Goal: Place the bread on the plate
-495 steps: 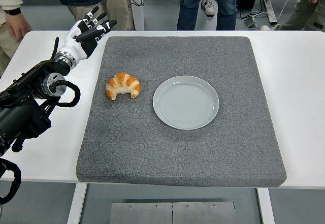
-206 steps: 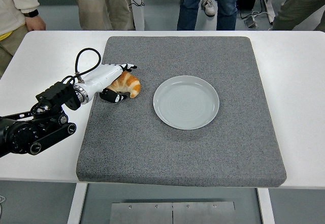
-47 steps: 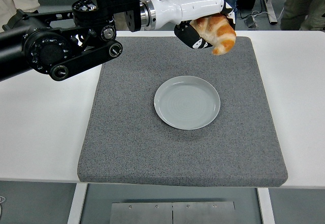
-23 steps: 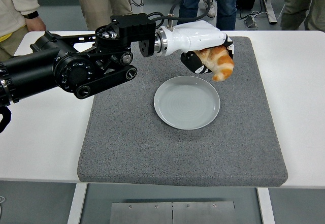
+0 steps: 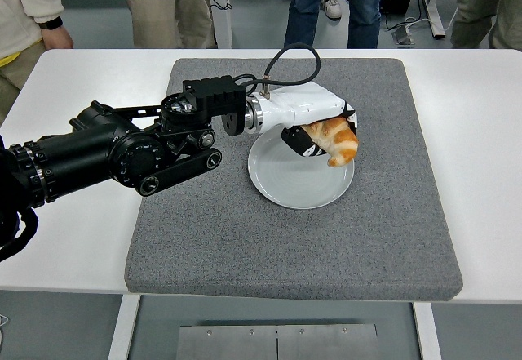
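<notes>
A golden croissant [image 5: 336,140] is held in my left hand [image 5: 314,130], whose white shell and black fingers are curled around it. The hand holds it just above the right part of a round pale grey plate [image 5: 285,182] on the grey mat [image 5: 245,246]. I cannot tell whether the croissant touches the plate. My left arm [image 5: 122,152] reaches in from the left edge across the mat. My right arm is out of view.
The mat lies on a white table [image 5: 73,237]. Several people stand along the far edge of the table, one at the far left [image 5: 28,9]. A black cable [image 5: 294,58] loops above the wrist.
My left hand has come down and to the right, picking up the croissant on the way, from the mat's left edge to just above the plate. The arm has lowered with it.
</notes>
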